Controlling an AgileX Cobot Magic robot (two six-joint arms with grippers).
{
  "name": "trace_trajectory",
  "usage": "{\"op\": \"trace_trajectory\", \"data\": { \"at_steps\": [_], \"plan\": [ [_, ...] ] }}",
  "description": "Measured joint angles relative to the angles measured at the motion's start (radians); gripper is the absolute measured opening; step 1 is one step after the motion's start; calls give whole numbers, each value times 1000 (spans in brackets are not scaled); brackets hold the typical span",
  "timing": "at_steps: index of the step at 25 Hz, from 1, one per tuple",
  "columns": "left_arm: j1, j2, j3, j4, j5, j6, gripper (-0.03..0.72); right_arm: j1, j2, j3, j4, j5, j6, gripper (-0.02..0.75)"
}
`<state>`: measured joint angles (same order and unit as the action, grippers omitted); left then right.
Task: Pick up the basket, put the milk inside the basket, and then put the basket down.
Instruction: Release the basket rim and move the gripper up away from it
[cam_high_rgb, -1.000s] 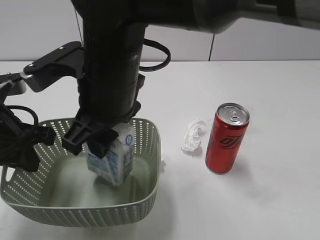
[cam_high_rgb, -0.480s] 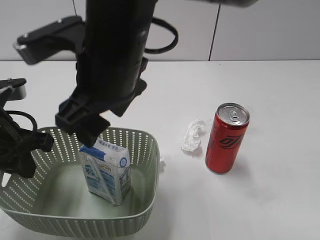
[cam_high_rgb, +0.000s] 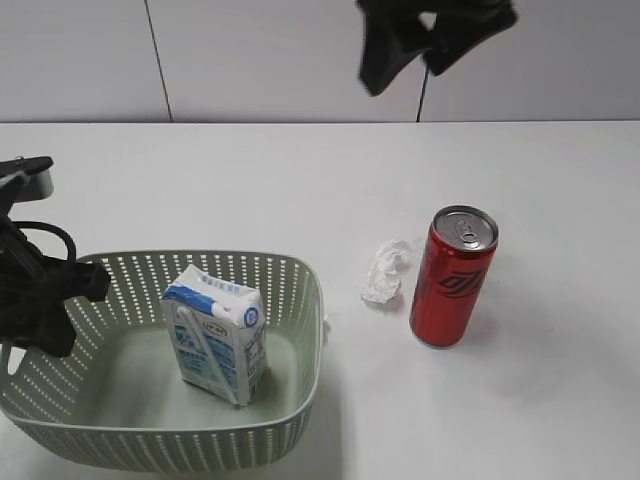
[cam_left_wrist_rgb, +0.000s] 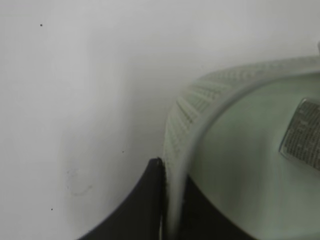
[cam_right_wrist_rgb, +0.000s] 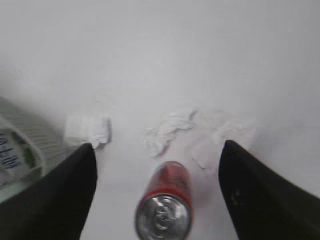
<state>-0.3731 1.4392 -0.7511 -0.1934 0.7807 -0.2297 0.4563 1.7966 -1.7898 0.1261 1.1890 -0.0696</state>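
The pale green basket (cam_high_rgb: 290, 300) is at the front left of the table. The white-and-blue milk carton (cam_high_rgb: 216, 332) stands upright inside it. My left gripper (cam_high_rgb: 45, 305) is shut on the basket's left rim (cam_left_wrist_rgb: 182, 145), one jaw outside the wall and one inside. My right gripper (cam_high_rgb: 432, 38) is high at the top of the exterior view, open and empty. In the right wrist view its jaws (cam_right_wrist_rgb: 156, 192) are spread wide above the red can, with the basket and milk (cam_right_wrist_rgb: 15, 150) at the left edge.
A tall red soda can (cam_high_rgb: 452, 277) stands right of the basket and shows from above in the right wrist view (cam_right_wrist_rgb: 165, 205). A crumpled white tissue (cam_high_rgb: 386, 270) lies between basket and can. The table (cam_high_rgb: 560, 200) is white.
My right gripper has let go of the milk in the basket and risen up and to the right, out of the basket. The milk stands free. The left gripper keeps hold of the rim.
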Motion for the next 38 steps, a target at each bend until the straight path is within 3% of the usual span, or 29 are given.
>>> {"op": "trace_trajectory", "data": {
  "at_steps": [7,14,17,22,32,38],
  "plan": [
    [0,0,0,-1,10,0,0,-259,-43,51,-39,3,7,593],
    [0,0,0,-8,-7,0,0,-421,-161,237,-78,5,-7,592],
    [0,0,-15,-7,-3,0,0,-433,-254,335,-85,5,-21,592],
    [0,31,-141,9,39,2,0,-433,-441,553,-81,-26,-36,592],
    [7,286,-532,38,142,2,0,-433,-890,987,-65,-109,-56,592],
    [40,443,-749,38,191,4,0,-433,-1192,1162,-65,-172,-57,592]
  ]
}}
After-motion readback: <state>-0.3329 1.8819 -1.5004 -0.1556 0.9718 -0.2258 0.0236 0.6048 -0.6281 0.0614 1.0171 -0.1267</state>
